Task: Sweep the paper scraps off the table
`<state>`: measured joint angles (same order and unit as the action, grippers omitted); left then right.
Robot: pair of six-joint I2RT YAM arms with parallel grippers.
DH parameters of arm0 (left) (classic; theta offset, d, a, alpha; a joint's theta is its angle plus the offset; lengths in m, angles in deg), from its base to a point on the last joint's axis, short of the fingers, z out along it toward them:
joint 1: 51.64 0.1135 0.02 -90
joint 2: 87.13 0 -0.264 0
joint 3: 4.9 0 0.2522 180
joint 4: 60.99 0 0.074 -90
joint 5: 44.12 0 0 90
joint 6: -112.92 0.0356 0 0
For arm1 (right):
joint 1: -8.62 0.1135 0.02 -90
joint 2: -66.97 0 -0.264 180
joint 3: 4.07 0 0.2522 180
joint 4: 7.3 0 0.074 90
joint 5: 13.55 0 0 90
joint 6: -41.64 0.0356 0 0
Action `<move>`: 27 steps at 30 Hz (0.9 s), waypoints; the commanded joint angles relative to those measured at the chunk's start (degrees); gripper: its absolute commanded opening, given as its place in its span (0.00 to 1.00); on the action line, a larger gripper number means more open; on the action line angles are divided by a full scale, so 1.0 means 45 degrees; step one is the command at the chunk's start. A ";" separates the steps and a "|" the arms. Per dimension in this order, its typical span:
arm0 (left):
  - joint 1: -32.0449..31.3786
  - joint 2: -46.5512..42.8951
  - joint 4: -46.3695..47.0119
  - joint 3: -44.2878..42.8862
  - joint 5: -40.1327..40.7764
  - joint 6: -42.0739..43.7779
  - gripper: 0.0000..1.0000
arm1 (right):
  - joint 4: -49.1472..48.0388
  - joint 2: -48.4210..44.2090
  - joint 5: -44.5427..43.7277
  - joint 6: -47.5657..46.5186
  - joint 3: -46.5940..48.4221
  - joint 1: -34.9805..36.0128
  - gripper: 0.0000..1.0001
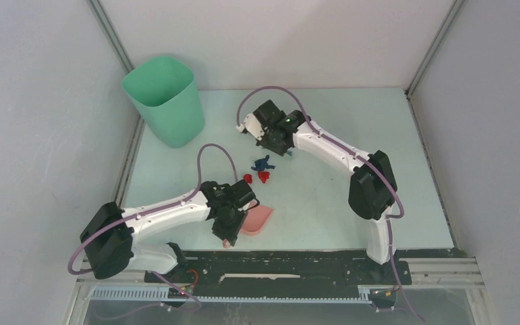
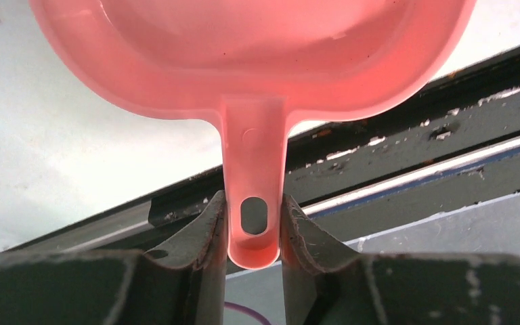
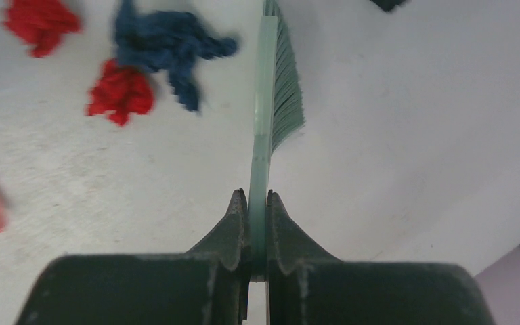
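Paper scraps lie mid-table: a dark blue one (image 1: 263, 163) and two red ones (image 1: 263, 177) (image 1: 248, 178). In the right wrist view the blue scrap (image 3: 166, 44) and red scraps (image 3: 120, 93) (image 3: 39, 22) lie left of the green brush (image 3: 274, 88). My right gripper (image 3: 257, 198) is shut on the brush's thin handle, behind the scraps in the top view (image 1: 275, 143). My left gripper (image 2: 252, 227) is shut on the handle of the pink dustpan (image 2: 257, 47), which sits near the front edge (image 1: 257, 220), in front of the scraps.
A tall green bin (image 1: 165, 99) stands at the table's (image 1: 338, 128) back left corner. Grey walls surround the table. A black rail (image 1: 291, 261) runs along the near edge.
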<state>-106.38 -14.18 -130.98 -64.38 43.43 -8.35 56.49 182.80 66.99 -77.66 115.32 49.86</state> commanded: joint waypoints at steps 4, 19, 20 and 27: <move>0.1028 0.1292 0.1393 -0.0337 -0.1054 0.0960 0.00 | 0.1755 -0.0502 0.2806 -0.0028 -0.0250 0.1770 0.00; 0.1168 0.1711 0.1830 -0.1028 0.0406 0.1274 0.00 | 0.4237 -0.3845 0.5424 0.0704 -0.0375 0.0931 0.00; 0.1166 0.1584 0.1818 -0.0969 0.0426 0.1266 0.00 | 0.4229 -0.3953 0.5644 0.0897 -0.0082 0.0456 0.00; 0.1148 0.0299 0.1670 -0.0660 0.0355 0.1137 0.00 | 0.4026 -0.4187 0.7224 0.2816 0.1719 -0.2760 0.00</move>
<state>-101.33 -7.67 -124.11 -67.74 44.02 -3.52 75.28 167.70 95.85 -71.08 119.91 42.34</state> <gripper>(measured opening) 0.310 0.066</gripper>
